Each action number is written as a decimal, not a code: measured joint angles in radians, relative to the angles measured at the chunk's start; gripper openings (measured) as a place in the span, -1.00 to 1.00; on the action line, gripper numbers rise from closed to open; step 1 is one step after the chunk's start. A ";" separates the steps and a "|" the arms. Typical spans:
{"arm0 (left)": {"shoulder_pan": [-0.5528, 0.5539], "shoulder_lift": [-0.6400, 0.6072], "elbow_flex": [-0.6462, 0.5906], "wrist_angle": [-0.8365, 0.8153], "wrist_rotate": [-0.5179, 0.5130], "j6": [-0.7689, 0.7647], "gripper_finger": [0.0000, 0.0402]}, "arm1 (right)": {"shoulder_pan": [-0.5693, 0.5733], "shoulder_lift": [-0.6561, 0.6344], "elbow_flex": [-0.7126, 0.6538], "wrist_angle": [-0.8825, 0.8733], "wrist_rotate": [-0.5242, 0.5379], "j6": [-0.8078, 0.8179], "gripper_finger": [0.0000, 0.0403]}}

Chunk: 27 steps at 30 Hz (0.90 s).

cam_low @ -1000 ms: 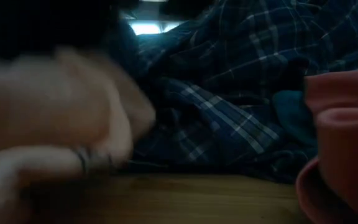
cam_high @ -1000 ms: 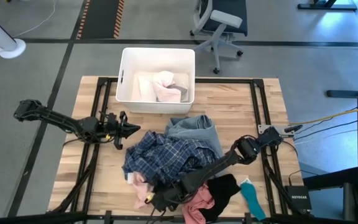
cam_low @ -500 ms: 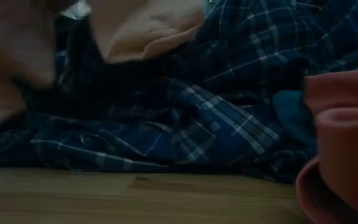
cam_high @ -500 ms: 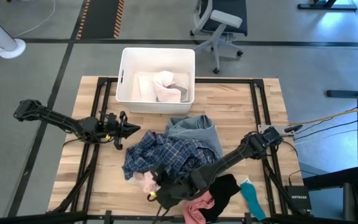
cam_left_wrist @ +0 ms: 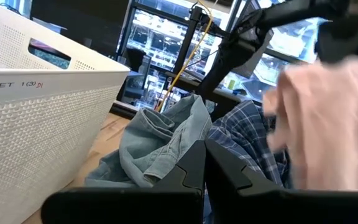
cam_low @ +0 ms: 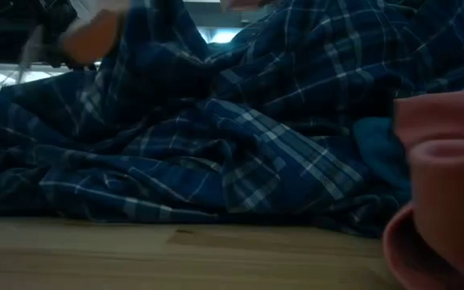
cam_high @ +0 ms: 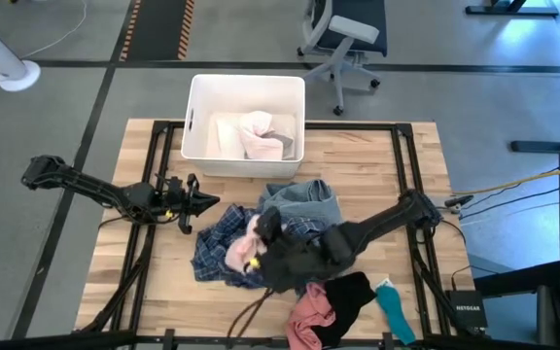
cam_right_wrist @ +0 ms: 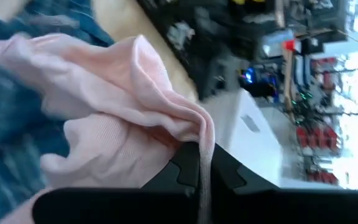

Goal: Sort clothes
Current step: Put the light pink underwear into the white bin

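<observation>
A pale pink garment [cam_high: 241, 249] hangs over the navy-white plaid shirt [cam_high: 214, 255], with my right gripper [cam_high: 262, 227] shut on it above the middle of the pile. The plaid shirt [cam_low: 240, 153] lies heaped on the table, and the light blue denim piece [cam_high: 304, 199] rests against its far side. A salmon pink item [cam_high: 309, 321], a black item [cam_high: 355, 292] and a teal item [cam_high: 393, 307] lie by the near edge. My left gripper [cam_high: 205, 202] waits shut at the pile's left, holding nothing. My right gripper pinches a bunched fold of the pale pink garment [cam_right_wrist: 199, 134] between its two fingers. The fingers [cam_right_wrist: 225, 171] slant down from the table's right. The cloth hangs slack below them, over the plaid shirt; whether its lower end rests on the shirt I cannot tell.
The white bin [cam_high: 194, 146] stands at the table's far edge with pale garments [cam_high: 259, 134] inside; its perforated wall [cam_left_wrist: 48, 124] is close beside my left gripper. Bare wood [cam_high: 377, 156] lies to the right of the bin. An office chair [cam_high: 343, 39] stands beyond the table.
My right gripper has risen from the pile's near edge and moved toward the far edge, tipping from steeply down to a shallower slant. The pale pink garment has come up with it, off the table, and now hangs over the plaid shirt.
</observation>
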 joint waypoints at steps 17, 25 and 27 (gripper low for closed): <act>0.001 0.000 0.000 -0.005 0.000 0.011 -1.00 | -0.361 -0.269 0.001 0.095 -0.033 -0.180 -0.93; 0.001 0.000 0.000 -0.007 0.000 0.026 -1.00 | -0.600 -0.232 -0.012 0.250 -0.306 -0.202 -0.94; 0.001 0.000 0.000 -0.009 0.000 0.029 -1.00 | -0.640 -0.222 -0.037 0.274 -0.343 -0.199 -0.92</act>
